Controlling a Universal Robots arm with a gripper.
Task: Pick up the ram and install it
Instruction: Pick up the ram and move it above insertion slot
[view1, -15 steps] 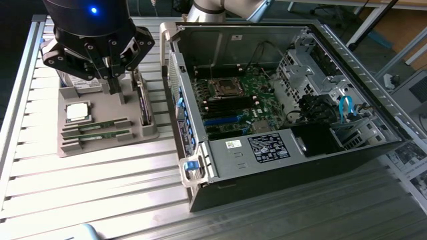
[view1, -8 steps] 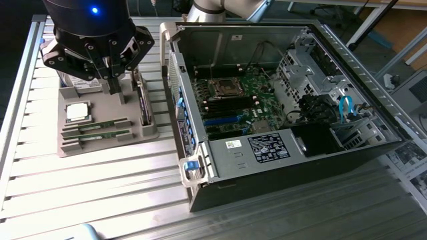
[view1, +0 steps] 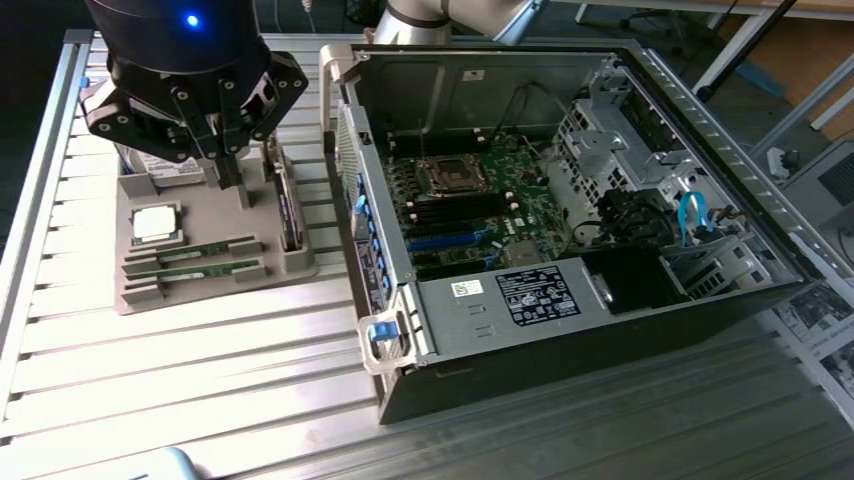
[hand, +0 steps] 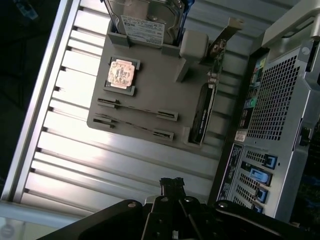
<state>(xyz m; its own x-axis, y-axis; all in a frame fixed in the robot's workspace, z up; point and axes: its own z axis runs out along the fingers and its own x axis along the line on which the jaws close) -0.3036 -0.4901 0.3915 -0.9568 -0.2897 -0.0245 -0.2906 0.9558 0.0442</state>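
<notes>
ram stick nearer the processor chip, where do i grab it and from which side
I'd take the ram stick by the middle of its long upper edge, pinching across its flat faces, straight down from above. It stands on edge in the grey holder, ends seated in slotted blocks, with a second stick close alongside.

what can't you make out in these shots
hard drive, exterior view: mostly behind the hand.
hard drive, wrist view: cut off by the frame edge.
ram sticks, wrist view: edge-on, chips not visible.
motherboard slots, wrist view: out of sight.
</notes>
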